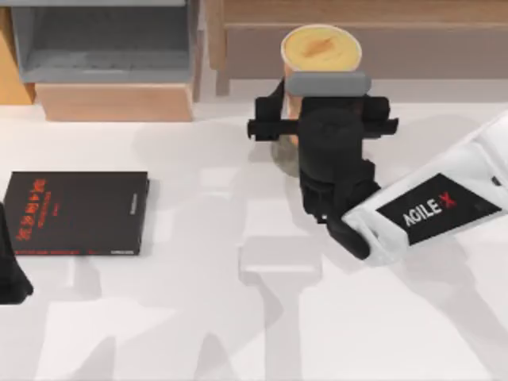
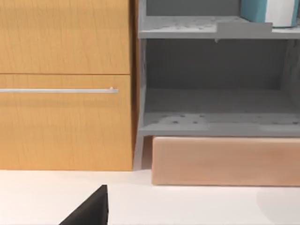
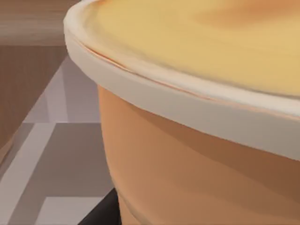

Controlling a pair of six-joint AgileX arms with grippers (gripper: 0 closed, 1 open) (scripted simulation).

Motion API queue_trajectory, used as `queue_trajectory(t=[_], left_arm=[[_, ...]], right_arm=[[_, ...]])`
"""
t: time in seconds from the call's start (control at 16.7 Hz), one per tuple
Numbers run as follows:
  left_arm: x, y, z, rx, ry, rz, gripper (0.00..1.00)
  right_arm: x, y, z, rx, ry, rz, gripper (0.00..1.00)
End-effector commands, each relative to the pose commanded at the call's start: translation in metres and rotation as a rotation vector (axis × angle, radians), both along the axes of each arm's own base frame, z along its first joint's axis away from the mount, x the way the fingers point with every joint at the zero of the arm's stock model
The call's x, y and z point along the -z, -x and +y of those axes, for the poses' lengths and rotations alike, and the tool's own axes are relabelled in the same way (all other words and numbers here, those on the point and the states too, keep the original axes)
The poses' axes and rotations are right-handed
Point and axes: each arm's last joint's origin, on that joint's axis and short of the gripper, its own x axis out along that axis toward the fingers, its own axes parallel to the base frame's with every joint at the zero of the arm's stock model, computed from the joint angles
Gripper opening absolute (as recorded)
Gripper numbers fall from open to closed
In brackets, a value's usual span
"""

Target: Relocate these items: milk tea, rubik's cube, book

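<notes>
The tall orange-tan milk tea cup [image 1: 321, 49] with its white-rimmed yellowish top stands upright at my table's twelve o'clock; the black book lies on the table at the left.

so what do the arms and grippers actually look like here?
Right arm: white shell with a black panel reading AGILE X, the X in red, ending in a black wrist block with a crossbar. Right gripper carries a grey pad. Left gripper: a black piece at the table's left edge.

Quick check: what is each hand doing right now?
Right hand: at the milk tea near the table's far edge; grip cannot be told.
Left hand: parked at the table's left edge; cannot be told.
</notes>
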Motion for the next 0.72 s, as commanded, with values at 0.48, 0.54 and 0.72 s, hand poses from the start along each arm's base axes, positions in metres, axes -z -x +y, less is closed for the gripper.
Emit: queue_trajectory(t=[0.48, 0.54, 0.72], left_arm=[[0.0000, 0.0000, 0.0000, 0.000, 0.000, 0.000, 1.00], [0.0000, 0.0000, 0.0000, 0.000, 0.000, 0.000, 1.00], [0.0000, 0.0000, 0.0000, 0.000, 0.000, 0.000, 1.00]], right_arm=[[0.0000, 0.0000, 0.0000, 0.000, 0.000, 0.000, 0.83], [0.0000, 0.0000, 0.0000, 0.000, 0.000, 0.000, 0.90], [0.0000, 0.0000, 0.0000, 0.000, 0.000, 0.000, 1.00]])
